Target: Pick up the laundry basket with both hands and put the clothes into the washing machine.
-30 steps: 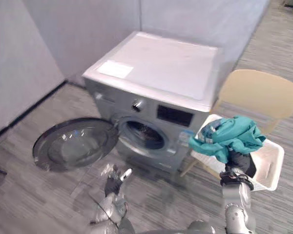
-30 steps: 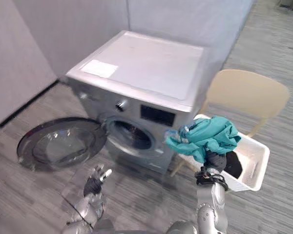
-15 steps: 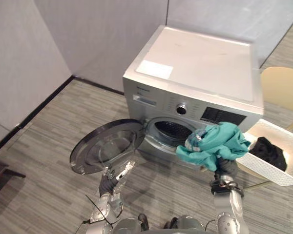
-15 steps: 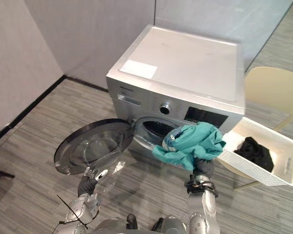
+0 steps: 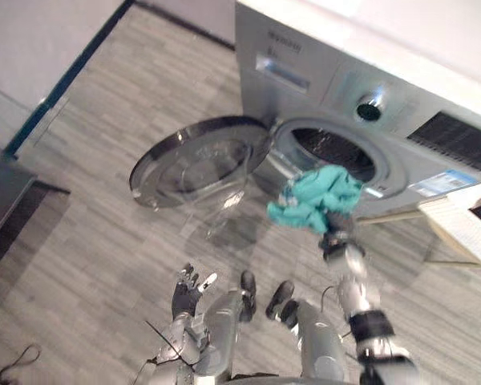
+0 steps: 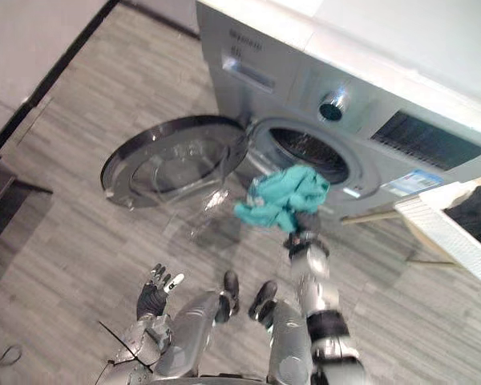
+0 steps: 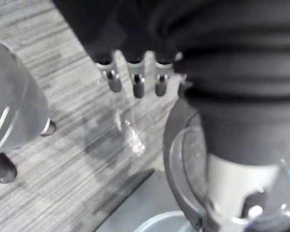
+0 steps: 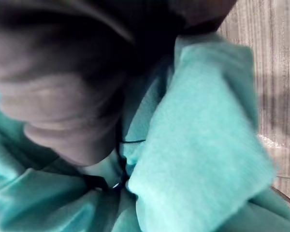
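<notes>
My right hand (image 5: 337, 233) is raised in front of the washing machine (image 5: 401, 88) and is shut on a bunched teal garment (image 5: 317, 199). The garment hangs just before the lower left rim of the open drum (image 5: 334, 155), outside it. Up close, the teal garment (image 8: 198, 145) wraps round the hand's dark cover. The white laundry basket (image 6: 453, 239) stands at the right edge with a dark garment (image 6: 477, 210) in it; neither hand touches it. My left hand (image 5: 187, 292) hovers low over the floor, its fingers (image 7: 133, 81) straight and holding nothing.
The machine's round glass door (image 5: 196, 159) is swung fully open to the left, close to the floor. A dark low object (image 5: 4, 200) sits at the left edge by the wall. Grey plank floor lies between the door and me.
The view has swung down and closer to the machine's front. My right hand has carried the teal garment forward to the drum's mouth. My left hand stays low and open.
</notes>
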Motion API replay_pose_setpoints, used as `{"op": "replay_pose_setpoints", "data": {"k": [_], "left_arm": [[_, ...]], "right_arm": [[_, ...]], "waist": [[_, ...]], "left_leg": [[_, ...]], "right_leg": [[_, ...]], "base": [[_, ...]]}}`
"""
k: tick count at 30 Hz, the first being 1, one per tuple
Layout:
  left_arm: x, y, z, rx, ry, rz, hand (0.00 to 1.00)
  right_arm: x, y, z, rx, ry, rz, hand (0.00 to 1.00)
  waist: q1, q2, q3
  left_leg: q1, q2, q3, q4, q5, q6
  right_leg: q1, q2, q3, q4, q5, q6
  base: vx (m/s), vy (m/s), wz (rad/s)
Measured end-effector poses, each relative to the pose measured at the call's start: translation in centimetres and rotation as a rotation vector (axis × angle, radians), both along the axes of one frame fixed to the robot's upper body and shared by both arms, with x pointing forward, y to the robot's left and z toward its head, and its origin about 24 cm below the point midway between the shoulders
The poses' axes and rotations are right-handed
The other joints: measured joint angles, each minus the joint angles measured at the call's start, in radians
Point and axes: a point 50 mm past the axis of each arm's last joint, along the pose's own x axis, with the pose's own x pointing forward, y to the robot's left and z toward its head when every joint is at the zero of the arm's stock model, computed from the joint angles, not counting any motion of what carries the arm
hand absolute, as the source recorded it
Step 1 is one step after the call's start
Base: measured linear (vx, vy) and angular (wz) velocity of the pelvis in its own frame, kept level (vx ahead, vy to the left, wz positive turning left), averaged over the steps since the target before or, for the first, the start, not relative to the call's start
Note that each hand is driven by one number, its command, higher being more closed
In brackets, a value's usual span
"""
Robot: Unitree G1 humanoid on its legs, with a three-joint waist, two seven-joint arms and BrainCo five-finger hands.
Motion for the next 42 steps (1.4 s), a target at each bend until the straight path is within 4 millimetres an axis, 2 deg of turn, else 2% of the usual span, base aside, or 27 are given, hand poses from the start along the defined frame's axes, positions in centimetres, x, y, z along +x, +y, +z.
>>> {"op": "replay_pose_setpoints", "data": {"k": [3, 4, 5, 6, 8, 10, 12, 13, 15, 16, 18, 20, 21, 22, 23, 25, 26, 29, 32, 34, 35, 36, 37, 39, 40, 41, 42], "left_arm": [[0.4, -0.2, 0.5, -0.013, -0.033, 0.002, 0.0], [0.5, -0.5, 0.6, -0.018, -0.037, -0.006, 0.0], [0.7, -0.9, 0.7, -0.021, -0.042, -0.02, 0.0], [0.9, -1.1, 0.8, -0.023, -0.046, -0.025, 0.0], [1.3, -1.4, 1.1, -0.035, -0.06, -0.02, 0.0], [1.0, -0.9, 0.6, -0.045, -0.039, 0.008, 0.0], [0.0, -0.1, -0.4, -0.06, 0.012, 0.054, 0.0], [-0.6, 0.2, -0.8, -0.07, 0.035, 0.071, 0.0], [-1.8, 0.7, -1.5, -0.071, 0.075, 0.087, 0.0], [-2.0, 0.9, -1.5, -0.07, 0.08, 0.099, 0.0], [-2.1, 1.6, -1.7, -0.07, 0.089, 0.132, 0.0], [-1.9, 1.8, -1.7, -0.074, 0.087, 0.139, 0.0], [-2.0, 1.8, -1.7, -0.073, 0.088, 0.142, 0.0], [-2.4, 1.7, -2.0, -0.077, 0.104, 0.147, 0.0], [-1.9, 1.8, -2.1, -0.073, 0.104, 0.134, 0.0], [-1.5, 1.8, -1.9, -0.067, 0.088, 0.133, 0.0], [-1.4, 1.6, -1.9, -0.069, 0.088, 0.124, 0.0], [-0.1, 1.0, -1.3, -0.058, 0.054, 0.07, 0.0], [0.3, 1.2, -0.8, -0.05, 0.027, 0.071, 0.0], [0.4, 1.5, -0.7, -0.041, 0.027, 0.077, 0.0], [0.2, 1.6, -0.9, -0.036, 0.046, 0.086, 0.0], [-0.2, 1.8, -1.2, -0.017, 0.071, 0.084, 0.0], [-0.3, 1.9, -1.3, -0.008, 0.079, 0.078, 0.0], [-0.4, 2.5, -1.3, 0.009, 0.086, 0.095, 0.0], [-0.4, 3.1, -1.3, 0.027, 0.085, 0.129, 0.0], [-0.4, 3.3, -1.4, 0.032, 0.087, 0.149, 0.0], [-0.4, 3.6, -1.5, 0.039, 0.089, 0.167, 0.0]], "right_arm": [[2.1, -1.3, 2.1, 0.03, -0.012, -0.087, 1.0], [2.5, -1.7, 2.6, 0.043, -0.013, -0.115, 1.0], [2.7, -2.3, 2.8, 0.045, -0.009, -0.136, 1.0], [2.7, -2.8, 2.7, 0.047, -0.003, -0.152, 1.0], [2.3, -3.8, 1.5, 0.116, 0.047, -0.222, 1.0], [2.3, -2.4, 0.6, 0.157, 0.077, -0.202, 1.0], [1.7, 0.9, -1.4, 0.198, 0.148, -0.13, 1.0], [1.3, 2.2, -2.3, 0.216, 0.18, -0.101, 1.0], [0.2, 4.1, -4.0, 0.246, 0.227, -0.054, 1.0], [0.1, 4.3, -4.2, 0.253, 0.233, -0.05, 1.0], [-0.3, 4.3, -4.8, 0.259, 0.248, -0.054, 1.0], [-1.2, 2.4, -6.0, 0.227, 0.287, -0.108, 1.0], [-1.4, 2.0, -6.3, 0.219, 0.292, -0.117, 1.0], [-1.9, 1.5, -6.9, 0.21, 0.31, -0.13, 1.0], [-2.4, 1.3, -7.5, 0.21, 0.328, -0.142, 1.0], [-3.3, 1.2, -8.5, 0.213, 0.36, -0.151, 1.0], [-3.7, 1.1, -8.9, 0.207, 0.373, -0.156, 1.0], [-5.1, 0.2, -10.4, 0.223, 0.425, -0.201, 1.0], [-5.7, 0.0, -10.8, 0.226, 0.437, -0.21, 1.0], [-6.1, -0.3, -10.7, 0.223, 0.419, -0.221, 1.0], [-6.6, -0.5, -10.9, 0.224, 0.422, -0.231, 1.0], [-7.5, -1.2, -11.6, 0.234, 0.445, -0.264, 1.0], [-7.7, -1.2, -11.7, 0.237, 0.449, -0.267, 1.0], [-7.5, -0.9, -11.6, 0.242, 0.444, -0.262, 1.0], [-6.7, -0.7, -11.1, 0.24, 0.425, -0.251, 1.0], [-6.3, -0.7, -10.8, 0.23, 0.418, -0.247, 1.0], [-6.2, -0.9, -10.7, 0.219, 0.418, -0.25, 1.0]], "waist": [[0.001, 0.009, 0.022], [0.001, 0.01, 0.023], [-0.005, 0.014, 0.03], [-0.006, 0.014, 0.031], [-0.001, 0.015, 0.038], [0.005, 0.016, 0.039], [0.044, 0.014, 0.042], [0.052, 0.016, 0.044], [0.086, 0.01, 0.033], [0.084, 0.012, 0.027], [0.073, 0.011, 0.028], [0.072, 0.004, 0.03], [0.072, 0.004, 0.03], [0.074, 0.011, 0.026], [0.064, -0.016, 0.032], [0.054, -0.037, 0.015], [0.046, -0.038, 0.015], [0.038, -0.041, 0.014], [0.025, -0.041, 0.012], [0.02, -0.039, 0.012], [0.017, -0.038, 0.013], [0.011, -0.036, 0.014], [0.012, -0.036, 0.015], [0.014, -0.036, 0.015], [0.014, -0.034, 0.016], [0.014, -0.036, 0.015], [0.015, -0.046, 0.012]], "left_leg": [[-0.037, -0.006, 0.018, 0.004, -0.007, -0.005], [-0.056, 0.03, 0.079, 0.037, -0.032, 0.036], [-0.062, 0.091, 0.101, 0.078, -0.039, 0.045], [-0.06, 0.112, 0.109, 0.077, -0.048, 0.018], [-0.043, 0.085, 0.131, 0.075, -0.045, 0.017], [-0.016, 0.082, 0.141, 0.077, -0.058, 0.019], [0.007, 0.13, 0.167, 0.225, -0.082, -0.006], [-0.025, 0.167, 0.145, 0.371, -0.052, -0.025], [-0.112, 0.183, 0.075, 0.557, 0.109, -0.029], [-0.127, 0.184, 0.059, 0.564, 0.103, -0.032], [-0.155, 0.187, 0.0, 0.525, 0.093, -0.019], [-0.135, 0.202, -0.021, 0.27, 0.104, -0.038], [-0.109, 0.202, -0.022, 0.17, 0.122, -0.064], [-0.015, 0.219, -0.034, -0.067, 0.179, -0.147], [0.019, 0.21, 0.004, -0.116, 0.19, -0.135], [0.029, 0.19, 0.023, -0.114, 0.16, -0.115], [0.031, 0.184, 0.03, -0.075, 0.125, -0.095], [0.027, 0.159, 0.053, 0.013, 0.062, -0.048], [0.03, 0.162, 0.069, 0.039, 0.008, -0.05], [0.04, 0.191, 0.086, 0.071, -0.06, -0.056], [0.049, 0.2, 0.086, 0.086, -0.07, -0.049], [0.088, 0.213, 0.086, 0.085, -0.077, -0.043], [0.103, 0.222, 0.091, 0.083, -0.077, -0.043], [0.128, 0.25, 0.107, 0.077, -0.078, -0.045], [0.134, 0.289, 0.125, 0.084, -0.082, -0.061], [0.129, 0.304, 0.129, 0.105, -0.088, -0.082], [0.115, 0.304, 0.125, 0.131, -0.093, -0.096]], "right_leg": [[-0.04, -0.046, -0.027, 0.052, -0.013, -0.007], [-0.053, -0.062, -0.039, 0.068, -0.015, -0.011], [-0.063, -0.083, -0.051, 0.095, -0.023, -0.011], [-0.07, -0.098, -0.054, 0.119, -0.034, 0.0], [-0.067, -0.14, -0.048, 0.162, -0.053, 0.024], [-0.048, -0.144, -0.036, 0.168, -0.071, 0.039], [-0.005, -0.117, 0.023, 0.184, -0.105, 0.049], [0.02, -0.104, 0.046, 0.199, -0.12, 0.045], [0.058, -0.089, 0.107, 0.171, -0.119, 0.037], [0.061, -0.087, 0.114, 0.161, -0.119, 0.037], [0.069, -0.087, 0.137, 0.138, -0.119, 0.037], [0.087, -0.094, 0.177, 0.105, -0.117, 0.054], [0.094, -0.095, 0.184, 0.097, -0.113, 0.075], [0.107, -0.086, 0.211, 0.093, -0.104, 0.119], [0.124, -0.093, 0.238, 0.073, -0.092, 0.15], [0.17, -0.096, 0.246, -0.04, -0.044, 0.187], [0.213, -0.099, 0.248, -0.101, -0.022, 0.213], [0.268, -0.132, 0.255, -0.185, 0.008, 0.247], [0.252, -0.142, 0.271, -0.16, 0.044, 0.243], [0.147, -0.151, 0.287, 0.039, 0.066, 0.208], [0.1, -0.162, 0.289, 0.15, 0.096, 0.164], [0.048, -0.183, 0.31, 0.286, 0.105, 0.158], [0.033, -0.184, 0.307, 0.316, 0.09, 0.156], [-0.008, -0.189, 0.266, 0.321, 0.067, 0.134], [-0.059, -0.2, 0.191, 0.247, 0.063, 0.124], [-0.076, -0.198, 0.158, 0.156, 0.077, 0.123], [-0.075, -0.196, 0.136, 0.044, 0.151, 0.111]], "base": [[-0.1, -0.013, 0.37], [-0.05, -0.051, 0.42], [-0.03, -0.075, 0.44], [-0.02, -0.109, 0.52], [-0.03, -0.005, 0.32], [-0.01, 0.078, -0.16], [0.03, 0.024, -0.54], [0.02, 0.007, -0.65], [0.07, 0.038, -0.75], [0.16, 0.109, -0.58], [0.15, 0.137, -0.32], [0.18, 0.173, -0.24], [0.25, 0.213, -0.49], [0.29, 0.238, -0.51], [0.3, 0.214, -0.41], [0.33, 0.176, -0.16], [0.46, 0.242, -0.22], [0.33, 0.193, -0.15], [0.27, 0.131, -0.36], [0.19, 0.098, -0.41], [0.23, 0.034, -0.08], [0.22, -0.018, 0.05], [0.17, -0.075, -0.01], [0.11, -0.146, -0.24], [0.13, -0.239, -0.35], [0.1, -0.236, -0.3], [0.1, -0.296, 0.06]]}}
